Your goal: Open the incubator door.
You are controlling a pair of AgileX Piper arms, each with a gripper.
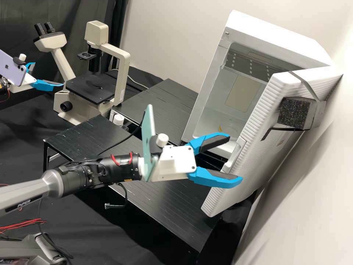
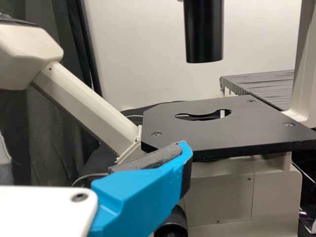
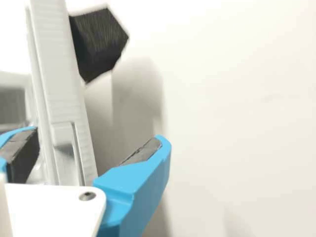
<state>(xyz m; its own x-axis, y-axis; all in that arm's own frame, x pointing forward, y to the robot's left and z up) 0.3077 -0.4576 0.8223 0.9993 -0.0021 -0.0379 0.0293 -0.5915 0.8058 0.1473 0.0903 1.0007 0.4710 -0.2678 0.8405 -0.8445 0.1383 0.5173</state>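
Black curtain (image 1: 73, 18) at left, pale wall (image 1: 165, 40) running off to the right. Left gripper (image 1: 49, 74): fingers apart, nothing between them, beside the microscope (image 1: 88, 88). Right gripper (image 1: 223, 157): fingers spread, one on each side of the door's free edge near the handle (image 1: 234, 158); cannot tell whether either pad touches. Incubator (image 1: 272, 33) beyond, interior exposed.

Door (image 1: 264, 158) at right, swung wide; opening looks all but done. If more swing is wanted, best press lightly with the inner-side finger, level with the handle. If not, back straight out along the door's plane, fingers wide, lest a pad drag it shut.

Door's long axis upright, slanting upper right to lower left in the high view. Free edge points toward the arms; outer face, with its strapped black block (image 1: 294, 112), turned to the wall.
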